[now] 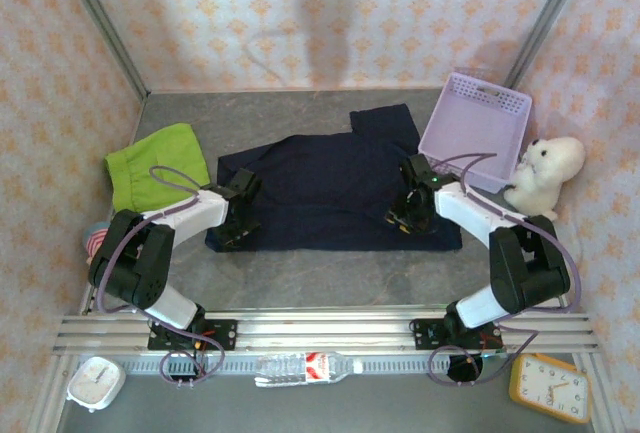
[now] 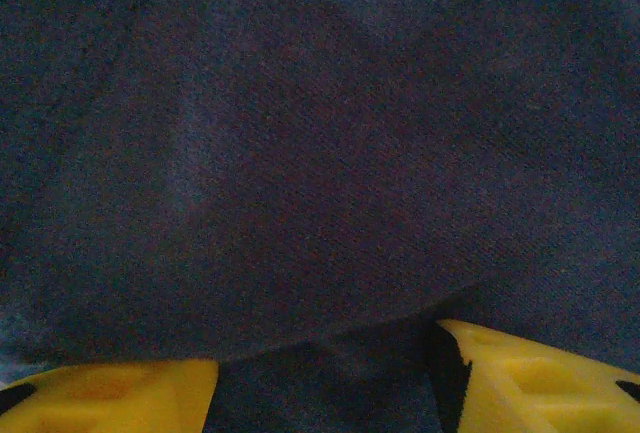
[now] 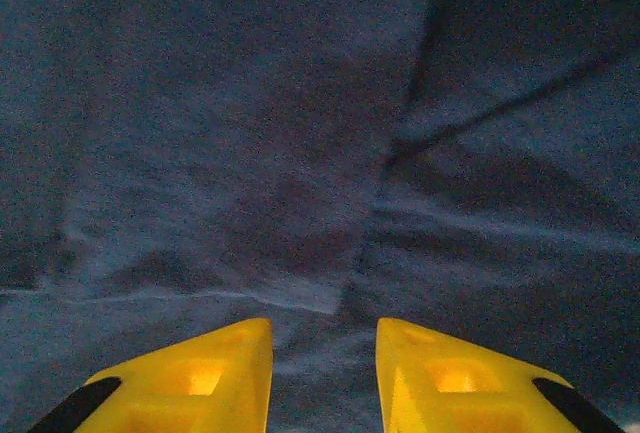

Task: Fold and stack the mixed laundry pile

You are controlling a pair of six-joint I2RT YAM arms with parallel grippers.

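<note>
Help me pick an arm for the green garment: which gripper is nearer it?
Left. The left gripper is on the navy garment near the green garment; the right gripper is at the navy garment's far end, by the basket.

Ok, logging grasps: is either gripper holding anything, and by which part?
Right gripper holds nothing: fingers apart over the navy garment's near-right part. Left gripper, at its near-left corner, has cloth between its fingers; grip cannot be told.
</note>
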